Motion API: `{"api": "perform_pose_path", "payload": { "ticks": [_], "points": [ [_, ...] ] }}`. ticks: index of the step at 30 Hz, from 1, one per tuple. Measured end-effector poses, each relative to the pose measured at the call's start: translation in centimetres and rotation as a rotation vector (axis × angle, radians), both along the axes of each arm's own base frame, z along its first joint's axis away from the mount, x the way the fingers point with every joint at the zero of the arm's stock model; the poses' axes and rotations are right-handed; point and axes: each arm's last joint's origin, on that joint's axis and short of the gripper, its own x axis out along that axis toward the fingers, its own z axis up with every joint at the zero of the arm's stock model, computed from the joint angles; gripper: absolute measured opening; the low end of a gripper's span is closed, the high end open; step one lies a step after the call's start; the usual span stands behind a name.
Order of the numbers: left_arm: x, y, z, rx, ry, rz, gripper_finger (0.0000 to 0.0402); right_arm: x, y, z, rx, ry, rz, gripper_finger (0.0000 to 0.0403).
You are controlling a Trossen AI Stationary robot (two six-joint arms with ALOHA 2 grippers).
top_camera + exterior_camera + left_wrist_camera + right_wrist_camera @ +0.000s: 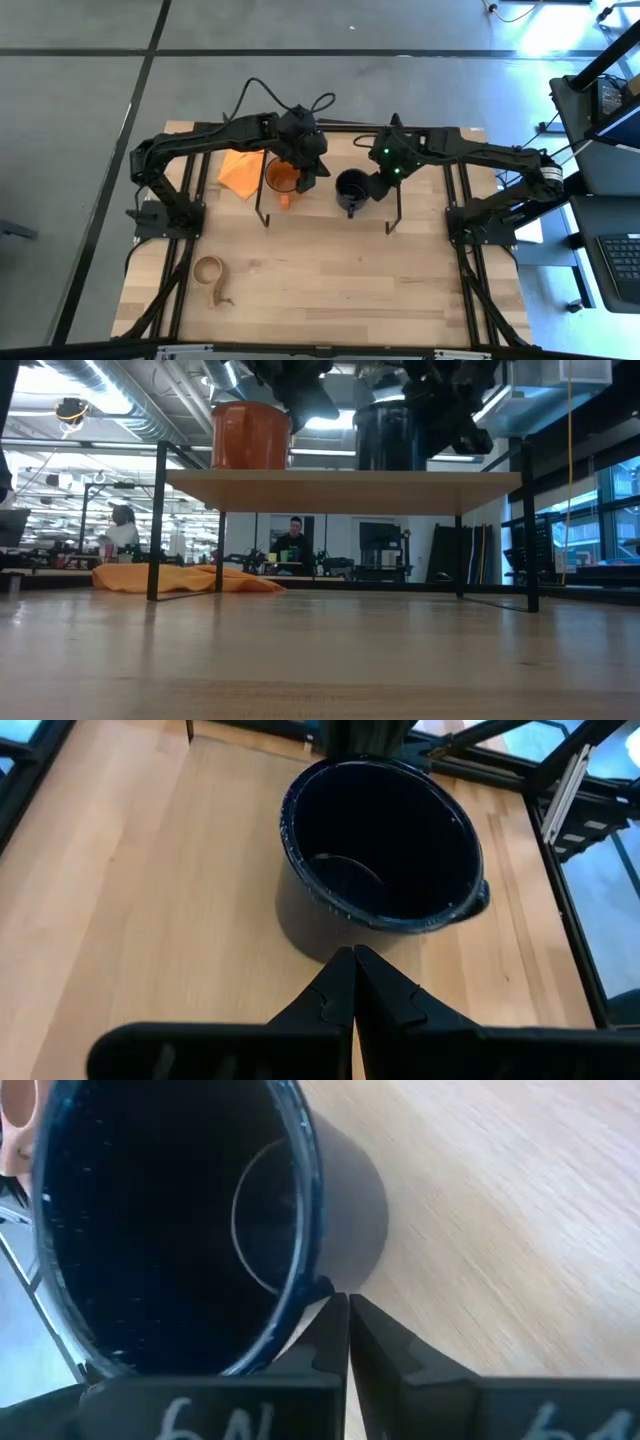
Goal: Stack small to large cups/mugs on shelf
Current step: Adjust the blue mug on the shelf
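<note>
The shelf (325, 212) stands at the table's far middle, and two mugs stand upright on its board (340, 485). The orange mug (281, 178) is on its left part and the navy mug (350, 188) in the middle. The tan wooden cup (208, 270) lies on the tabletop near the left near corner. My left gripper (314, 176) is shut in the gap between the two mugs, its tips (352, 960) pointing at the navy mug's (380, 840) wall. My right gripper (372, 188) is shut at the navy mug's right side. My left gripper touches nothing. My right gripper (348, 1305) has its shut fingertips right beside the navy mug's rim (318, 1285), coming from the table's right and slanting down. Whether they touch the rim I cannot tell. The mug stands upright on the shelf board.
A flat orange cloth (240, 170) lies on the table left of the shelf, partly under its left end (185, 578). The shelf's black wire legs (153, 525) stand on the tabletop. Bare tabletop spreads over the near half. People show in the room behind.
</note>
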Motion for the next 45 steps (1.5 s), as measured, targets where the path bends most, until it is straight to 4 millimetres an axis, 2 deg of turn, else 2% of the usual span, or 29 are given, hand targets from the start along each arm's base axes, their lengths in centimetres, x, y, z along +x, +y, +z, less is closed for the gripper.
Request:
{"api": "perform_pose_path", "payload": {
  "ticks": [6,13,20,27,33,40,45],
  "points": [
    [-0.2,-0.3,-0.2,-0.009,0.037,-0.009,0.0000,2.2,-0.3,-0.7,0.029,-0.091,0.028,0.0014],
    [-1.2,-0.4,0.4,0.037,0.059,0.015,0.0000,2.1,-0.1,-0.8,0.033,-0.081,0.033,0.0014],
    [-2.4,-0.7,2.0,0.046,0.010,0.013,0.0000,1.1,1.5,-0.9,0.105,0.006,0.101,0.0014],
    [-2.4,-0.9,2.1,0.049,0.007,0.008,0.0000,2.7,3.6,0.1,0.144,-0.140,0.112,0.0014],
    [-2.4,-0.8,2.0,0.052,0.009,0.012,0.0000,3.1,4.8,0.2,0.106,-0.148,0.073,0.0014],
    [-2.4,-0.8,2.0,0.052,0.010,0.012,0.0000,3.4,4.6,0.3,0.052,-0.175,0.024,0.0014],
    [-2.4,-0.8,2.0,0.052,0.011,0.012,0.0000,4.5,4.1,-0.3,0.037,-0.205,0.029,0.0014]
  ]
}}
